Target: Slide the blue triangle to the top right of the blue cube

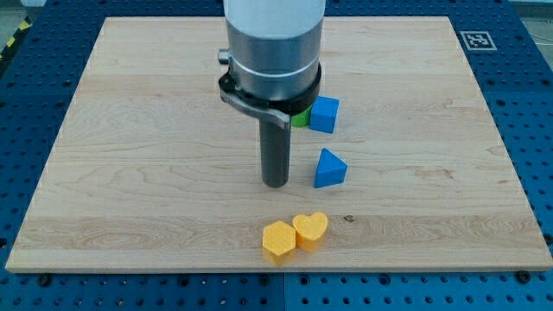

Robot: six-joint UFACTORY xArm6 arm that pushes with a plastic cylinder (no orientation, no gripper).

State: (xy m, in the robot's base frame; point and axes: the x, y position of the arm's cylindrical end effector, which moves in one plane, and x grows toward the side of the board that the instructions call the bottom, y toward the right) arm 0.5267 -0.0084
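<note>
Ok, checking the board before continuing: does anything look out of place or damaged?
Nothing stands out. The blue triangle and blue cube sit flat and intact, my tip left of the triangle. A green block is mostly hidden behind the arm.

tool (275, 181) left of blue triangle (329, 168), blue cube (325, 114) above it

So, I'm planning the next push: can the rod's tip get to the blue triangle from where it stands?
Probably yes. My tip stands just to the view's left of the blue triangle, with bare board between them. The blue cube and the yellow blocks lie off that line.
</note>
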